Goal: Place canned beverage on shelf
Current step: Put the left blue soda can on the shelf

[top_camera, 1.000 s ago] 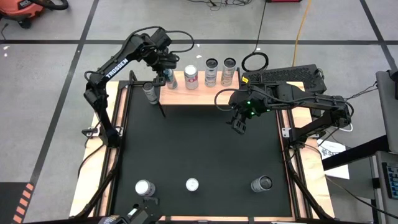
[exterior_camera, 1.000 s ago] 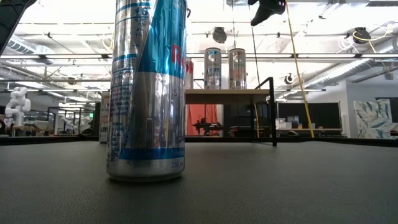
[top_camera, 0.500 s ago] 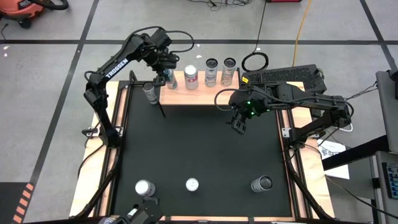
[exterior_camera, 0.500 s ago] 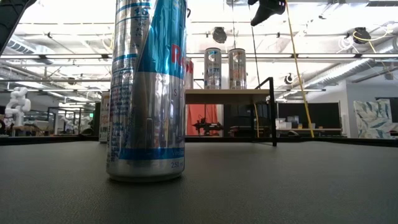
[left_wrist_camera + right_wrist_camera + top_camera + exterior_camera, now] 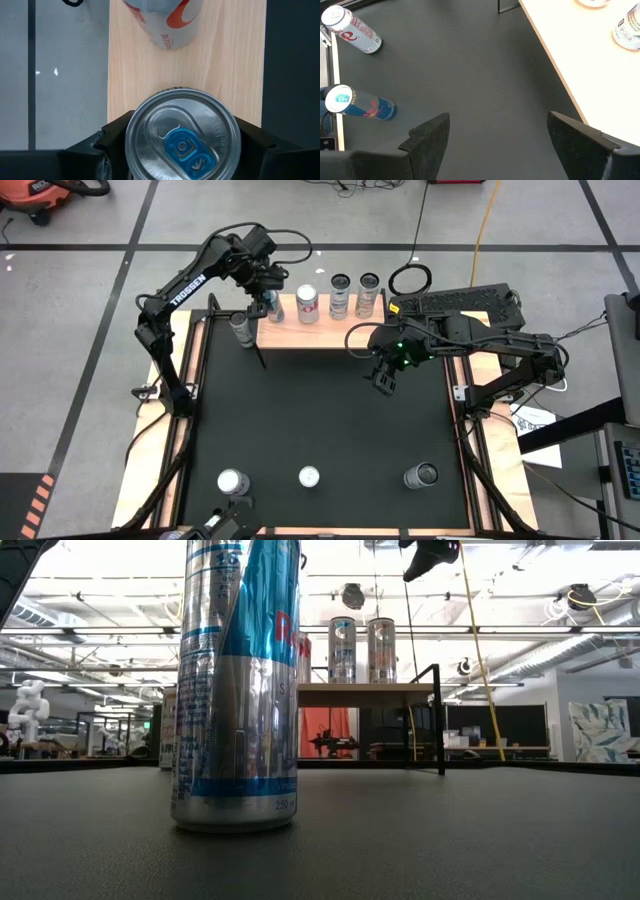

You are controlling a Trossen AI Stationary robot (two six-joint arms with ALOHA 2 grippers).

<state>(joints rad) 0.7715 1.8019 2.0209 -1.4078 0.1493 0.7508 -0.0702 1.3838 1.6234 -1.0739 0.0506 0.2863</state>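
Left hand (image 5: 268, 302): at the upper left of the high view, over the left end of the shelf, fingers (image 5: 112, 142) clasped on either side of a blue-tabbed can (image 5: 183, 135) seen top-on in the left wrist view.
Blue-tabbed can: upright over the pale wood; whether its base touches the shelf cannot be told.
Shelf (image 5: 325, 330): pale wood top along the upper edge of the black surface (image 5: 320, 420); in the low view it stands on thin black legs (image 5: 439, 720).
Other cans on shelf: a red-and-white can (image 5: 307, 304) just beside the held one, then two silver cans (image 5: 340, 295) further right.
Right hand (image 5: 384, 379): right of centre in the high view, above the black surface, fingers spread wide with nothing between them.
Cans on the surface: three along the lower edge (image 5: 308, 477), one by the shelf's left end (image 5: 240, 327).
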